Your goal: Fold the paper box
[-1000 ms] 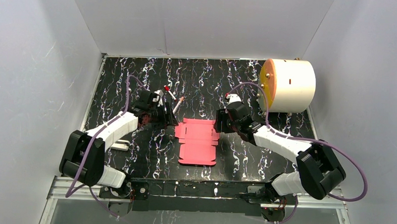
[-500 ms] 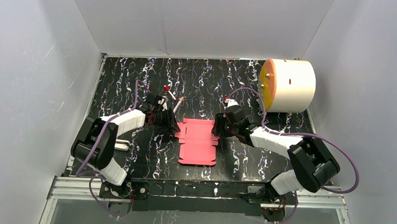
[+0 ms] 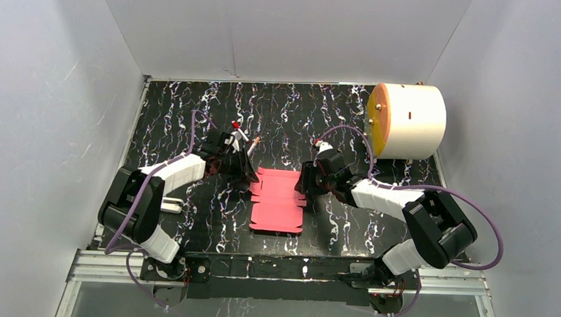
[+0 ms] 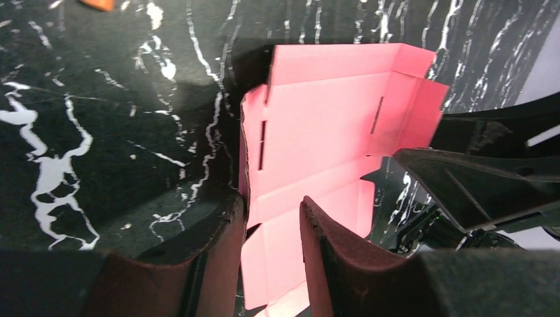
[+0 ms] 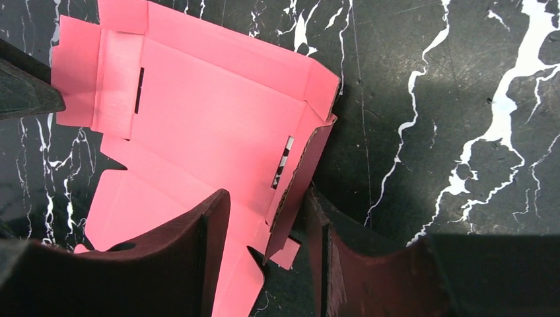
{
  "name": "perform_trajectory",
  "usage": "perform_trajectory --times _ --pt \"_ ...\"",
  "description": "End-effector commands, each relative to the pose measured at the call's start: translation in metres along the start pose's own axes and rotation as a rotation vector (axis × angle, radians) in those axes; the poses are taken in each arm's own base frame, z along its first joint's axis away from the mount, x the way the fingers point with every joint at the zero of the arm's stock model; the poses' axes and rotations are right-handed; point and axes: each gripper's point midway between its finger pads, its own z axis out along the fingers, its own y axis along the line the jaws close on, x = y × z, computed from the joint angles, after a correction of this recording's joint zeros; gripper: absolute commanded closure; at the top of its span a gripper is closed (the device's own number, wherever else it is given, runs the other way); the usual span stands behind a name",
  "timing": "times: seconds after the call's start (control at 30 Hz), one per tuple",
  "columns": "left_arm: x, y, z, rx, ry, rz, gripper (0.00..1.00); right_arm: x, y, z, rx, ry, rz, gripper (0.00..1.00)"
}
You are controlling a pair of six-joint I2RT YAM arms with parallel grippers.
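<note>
pink box (image 3: 278, 201) is lying mostly flat on the tabletop (image 3: 187, 108), both its side flaps tipped up. left gripper (image 3: 252, 177) sits at the box's left edge, jaws partly apart with the raised left flap standing between them, not pinched as far as i can see. right gripper (image 3: 302, 183), same deal at the box's right edge: jaws apart, straddling the raised right flap

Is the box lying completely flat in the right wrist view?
No, the box has its side flap standing up off the table, between the open jaws of the right gripper.
</note>
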Motion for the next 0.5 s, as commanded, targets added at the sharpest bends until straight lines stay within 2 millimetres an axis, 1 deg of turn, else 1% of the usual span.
perform_trajectory --times 0.0,0.1,0.2,0.3,0.47 --pt "-0.01 -0.041 -0.017 0.116 -0.031 0.036 0.66 -0.022 0.019 -0.003 -0.072 -0.061 0.011 0.47" --pt "-0.011 -0.051 -0.019 0.135 -0.038 0.054 0.67 -0.024 0.023 -0.003 -0.091 -0.064 0.016 0.47" --pt "-0.01 -0.056 -0.017 0.145 -0.034 0.059 0.67 -0.024 0.025 -0.001 -0.104 -0.063 0.024 0.47" --pt "-0.002 -0.062 -0.012 0.15 -0.015 0.068 0.67 -0.025 0.031 0.0 -0.128 -0.062 0.034 0.47" --pt "0.008 -0.066 0.001 0.139 0.009 0.088 0.67 -0.026 0.032 0.003 -0.129 -0.063 0.041 0.48"
